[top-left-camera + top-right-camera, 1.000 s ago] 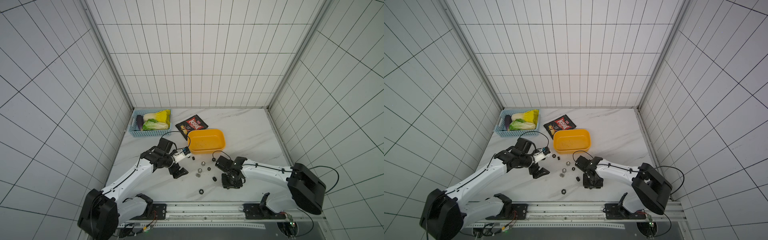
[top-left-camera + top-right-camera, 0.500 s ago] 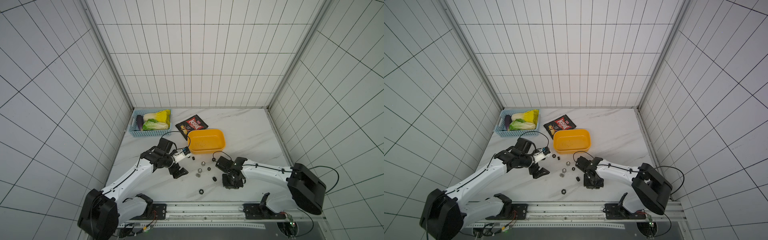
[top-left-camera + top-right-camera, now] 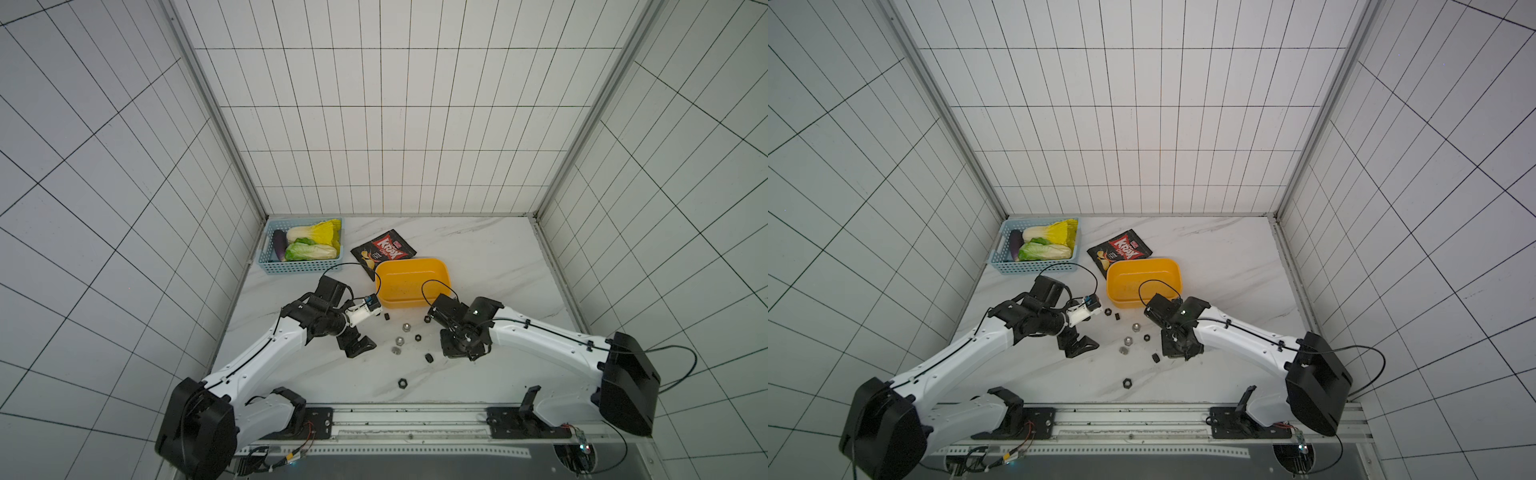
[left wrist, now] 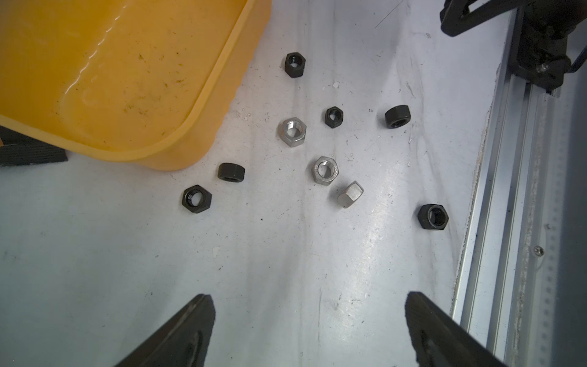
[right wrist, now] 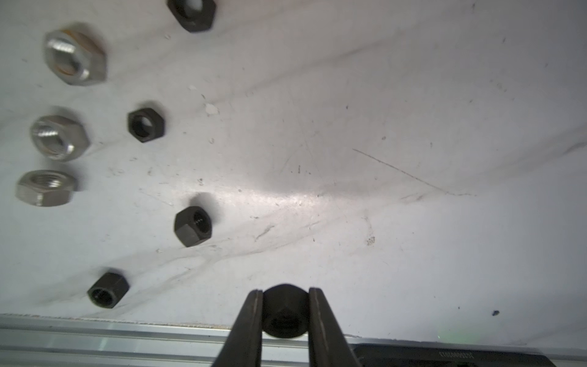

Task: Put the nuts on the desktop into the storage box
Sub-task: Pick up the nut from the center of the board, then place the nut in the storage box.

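Several small hexagonal nuts lie scattered on the white marbled desktop, just in front of the yellow storage box. In the left wrist view three silver nuts sit among black ones beside the box. My right gripper is shut on a black nut low over the desktop, right of the cluster. My left gripper stands wide open and empty, left of the nuts.
A light blue basket of vegetables stands at the back left. A black and red snack bag lies behind the box. An aluminium rail runs along the front edge, and tiled walls close in three sides.
The right gripper's jaws have closed onto the black nut. The left arm stays in about the same place, while the right arm has risen a little and moved toward the box.
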